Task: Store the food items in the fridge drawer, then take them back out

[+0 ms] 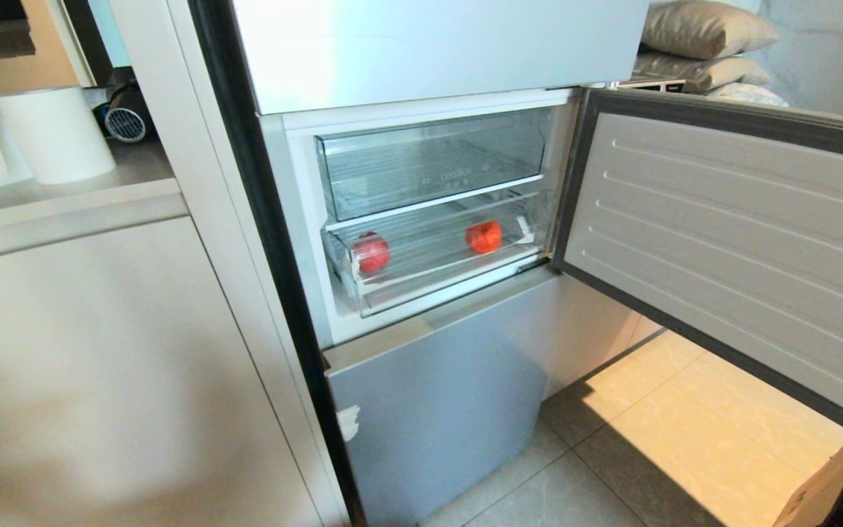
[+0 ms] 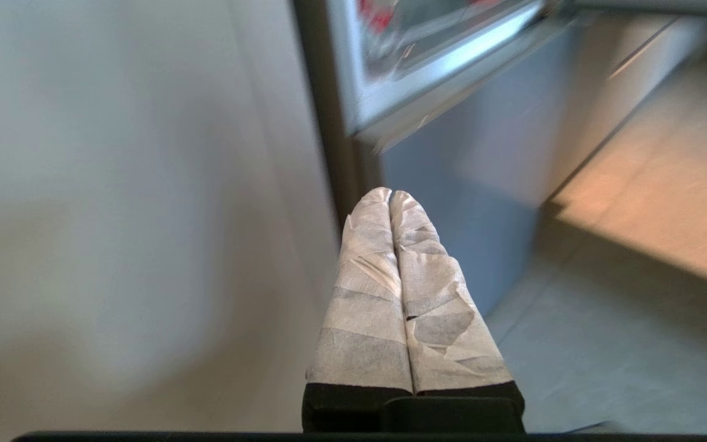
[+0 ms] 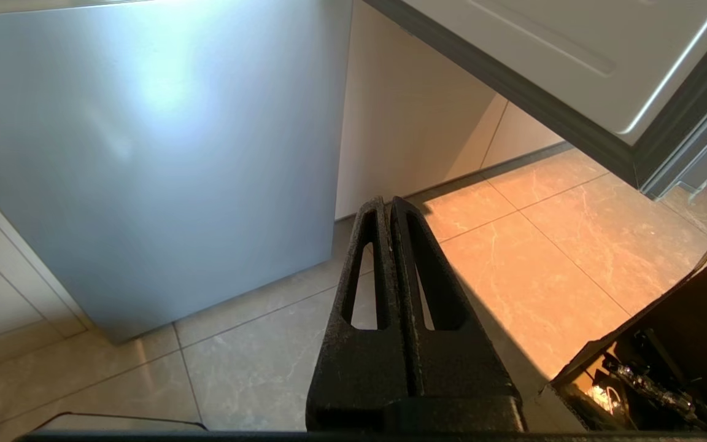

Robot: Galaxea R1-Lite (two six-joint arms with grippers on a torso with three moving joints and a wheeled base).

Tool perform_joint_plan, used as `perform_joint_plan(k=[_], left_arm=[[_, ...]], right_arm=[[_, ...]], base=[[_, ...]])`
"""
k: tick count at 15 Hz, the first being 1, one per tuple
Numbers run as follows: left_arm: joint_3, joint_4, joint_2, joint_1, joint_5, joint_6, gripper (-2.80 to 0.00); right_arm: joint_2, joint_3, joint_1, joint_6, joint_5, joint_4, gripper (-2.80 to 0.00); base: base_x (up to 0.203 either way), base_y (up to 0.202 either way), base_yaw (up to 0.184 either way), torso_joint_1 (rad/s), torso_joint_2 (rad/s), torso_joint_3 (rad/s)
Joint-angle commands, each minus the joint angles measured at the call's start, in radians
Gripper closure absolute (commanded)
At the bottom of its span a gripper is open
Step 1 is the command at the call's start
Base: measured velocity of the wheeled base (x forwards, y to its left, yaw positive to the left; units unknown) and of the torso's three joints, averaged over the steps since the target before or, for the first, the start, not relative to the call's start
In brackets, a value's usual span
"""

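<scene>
The left gripper (image 2: pixel 390 195) has its two tape-wrapped fingers (image 2: pixel 366 294) pressed together, with nothing between them. It hangs low before the grey lower door of the fridge (image 2: pixel 470 202), close to the tall beige cabinet side (image 2: pixel 114 215). The right gripper (image 3: pixel 388 205) has its black fingers (image 3: pixel 359 344) also closed together and it holds nothing. It is above the tiled floor (image 3: pixel 544 245), in front of the same lower door, and an open cardboard box (image 3: pixel 666 356) stands on the floor near it. Neither arm shows in the head view.

Higher up, the middle compartment of the fridge is open, and its door (image 1: pixel 729 249) swings out to the right side. The fridge drawer (image 1: pixel 436 256) is the lower of the two clear drawers and it is pulled out a little. The two food items lie inside it, well apart: a red one near the left end, an orange-red one (image 1: pixel 484 236) toward the right. Above it sits the taller clear drawer with white lettering (image 1: pixel 432 165). On the counter at the left stands a white roll (image 1: pixel 52 135).
</scene>
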Motion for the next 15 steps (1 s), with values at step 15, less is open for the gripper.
perform_joint_plan(k=[15], left_arm=[[-0.568, -0.653, 1.781, -0.438, 0.085, -0.164, 0.0]], right_arm=[[0.002, 0.001, 0.0, 0.007, -0.006, 0.0, 0.0]], base=[[0.0, 0.0, 0.0, 0.0, 0.0, 0.0]])
